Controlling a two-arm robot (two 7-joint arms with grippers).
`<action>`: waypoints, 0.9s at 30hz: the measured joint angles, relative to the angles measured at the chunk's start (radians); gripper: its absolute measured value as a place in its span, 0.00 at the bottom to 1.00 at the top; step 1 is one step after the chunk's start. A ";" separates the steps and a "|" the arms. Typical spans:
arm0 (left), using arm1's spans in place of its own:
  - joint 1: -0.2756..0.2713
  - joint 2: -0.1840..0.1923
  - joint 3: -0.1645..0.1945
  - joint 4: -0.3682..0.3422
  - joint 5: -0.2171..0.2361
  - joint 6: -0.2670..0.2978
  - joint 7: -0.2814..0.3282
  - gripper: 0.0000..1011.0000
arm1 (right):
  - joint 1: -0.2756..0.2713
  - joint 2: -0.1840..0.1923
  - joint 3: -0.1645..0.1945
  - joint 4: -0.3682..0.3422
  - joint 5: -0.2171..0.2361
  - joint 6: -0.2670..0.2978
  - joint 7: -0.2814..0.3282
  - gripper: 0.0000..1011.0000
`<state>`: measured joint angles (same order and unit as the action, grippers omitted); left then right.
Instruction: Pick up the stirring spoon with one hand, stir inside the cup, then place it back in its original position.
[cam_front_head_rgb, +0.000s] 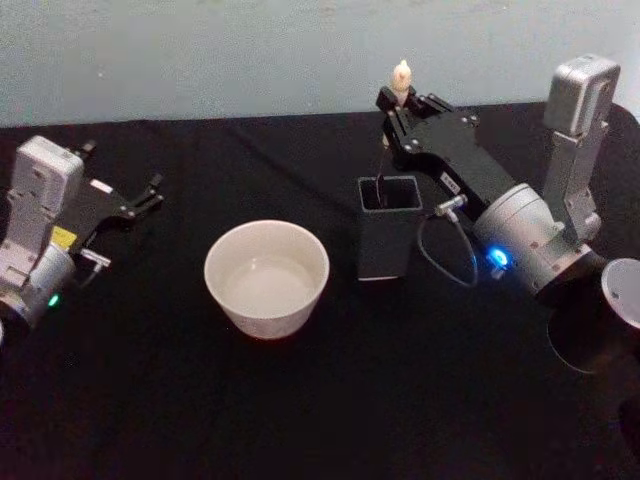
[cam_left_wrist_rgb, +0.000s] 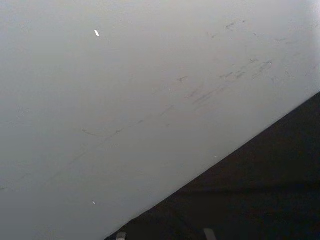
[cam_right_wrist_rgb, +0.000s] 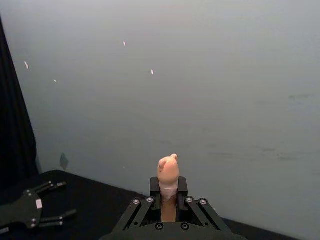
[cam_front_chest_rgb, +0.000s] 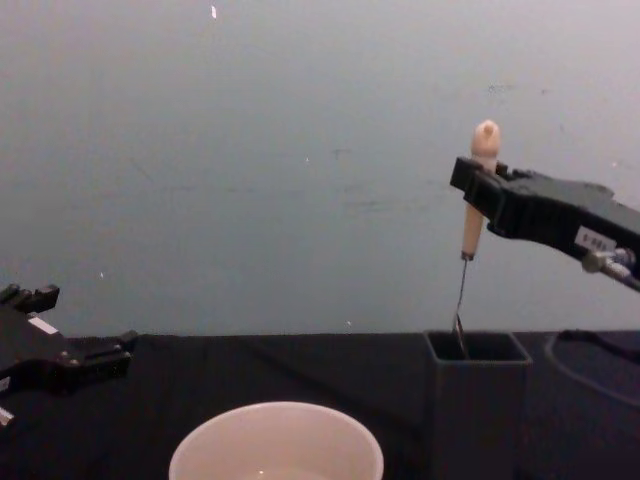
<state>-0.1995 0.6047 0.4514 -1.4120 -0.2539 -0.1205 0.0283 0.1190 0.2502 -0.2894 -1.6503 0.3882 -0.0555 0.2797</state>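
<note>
A: Where is the slim beige-handled stirring spoon (cam_front_chest_rgb: 472, 215)?

B: Clamped upright in the right gripper (cam_front_chest_rgb: 478, 192), its tiny bowl just inside the rim of the dark grey square holder (cam_front_head_rgb: 389, 240), near the black table's (cam_front_head_rgb: 150, 400) far edge.

A: And the wide cream-white cup (cam_front_head_rgb: 267, 277)?

B: Left of the holder, apart from it, open table around. The left gripper (cam_front_head_rgb: 145, 197) rests spread near the left edge.

The stirring spoon (cam_front_chest_rgb: 474, 200) hangs upright, beige knobbed handle up, thin dark shaft dipping into the dark grey square holder (cam_front_head_rgb: 389, 240). The wide cream-white cup (cam_front_head_rgb: 267, 277) stands just left of it.
</note>
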 joint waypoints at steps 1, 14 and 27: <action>0.000 0.000 0.000 0.000 0.000 0.000 0.000 0.99 | -0.001 0.000 0.001 0.003 -0.003 0.001 -0.001 0.18; 0.000 0.000 0.000 0.000 0.000 0.000 0.000 0.99 | -0.023 -0.019 0.000 0.020 -0.080 -0.016 -0.044 0.18; 0.000 0.000 0.000 0.000 0.000 0.000 0.000 0.99 | -0.051 -0.057 0.003 0.046 -0.177 -0.030 -0.089 0.18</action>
<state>-0.1995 0.6047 0.4514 -1.4120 -0.2539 -0.1205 0.0283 0.0685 0.1927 -0.2867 -1.6040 0.2109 -0.0858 0.1907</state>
